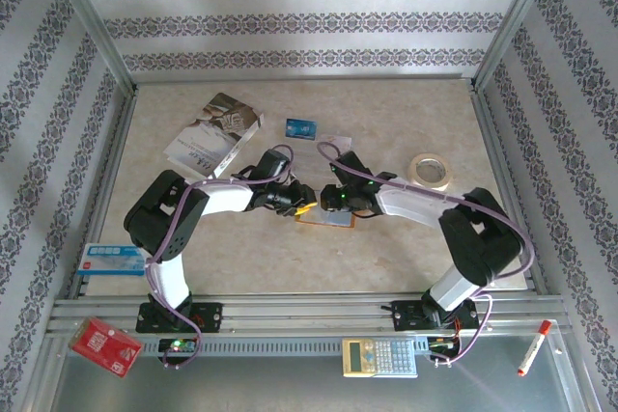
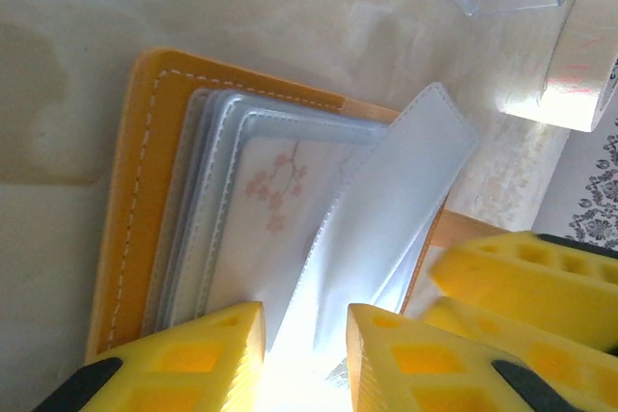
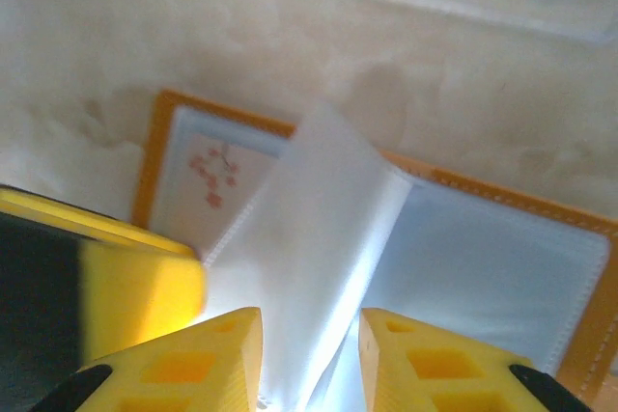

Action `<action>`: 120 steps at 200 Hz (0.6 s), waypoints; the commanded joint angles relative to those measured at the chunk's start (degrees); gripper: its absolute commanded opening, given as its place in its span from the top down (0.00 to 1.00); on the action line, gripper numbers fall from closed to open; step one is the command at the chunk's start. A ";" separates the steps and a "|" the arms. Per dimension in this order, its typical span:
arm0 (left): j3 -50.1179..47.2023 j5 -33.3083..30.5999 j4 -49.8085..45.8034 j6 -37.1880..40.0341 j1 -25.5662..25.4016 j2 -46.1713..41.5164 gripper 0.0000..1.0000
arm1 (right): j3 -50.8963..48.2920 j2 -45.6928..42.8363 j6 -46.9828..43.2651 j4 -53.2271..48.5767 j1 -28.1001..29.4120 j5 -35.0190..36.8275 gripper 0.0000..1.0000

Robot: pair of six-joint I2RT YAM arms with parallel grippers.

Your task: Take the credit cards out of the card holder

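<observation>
The orange card holder [image 1: 326, 220] lies open mid-table under both grippers. In the left wrist view its orange cover [image 2: 145, 190] frames clear pockets, and one pocket holds a pale card with a pink blossom print [image 2: 275, 185]. One clear sleeve [image 2: 386, 209] stands up from the spine. My left gripper [image 2: 304, 320] is partly open around that sleeve's end. My right gripper [image 3: 309, 320] is open around the same sleeve [image 3: 309, 229], which leans on one finger only. The two grippers [image 1: 307, 207] [image 1: 330, 202] nearly touch. A blue credit card [image 1: 301, 126] lies on the table behind them.
A white booklet [image 1: 214, 134] sits back left and a tape roll [image 1: 429, 170] to the right. A small pale clear piece [image 1: 335, 141] lies by the blue card. On the near side are a white-and-blue box [image 1: 114, 258], a red packet [image 1: 106, 346], a calculator [image 1: 379, 357] and a marker [image 1: 533, 346].
</observation>
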 commanded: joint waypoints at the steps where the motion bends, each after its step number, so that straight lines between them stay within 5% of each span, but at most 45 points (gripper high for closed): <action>1: 2.56 0.73 -3.55 2.22 -1.32 0.90 0.69 | -1.92 -3.69 2.55 4.02 -1.69 -1.54 0.65; 120: 13.13 3.91 -6.72 5.63 -8.08 5.94 0.62 | -8.54 -16.49 5.88 4.68 -9.63 3.21 0.64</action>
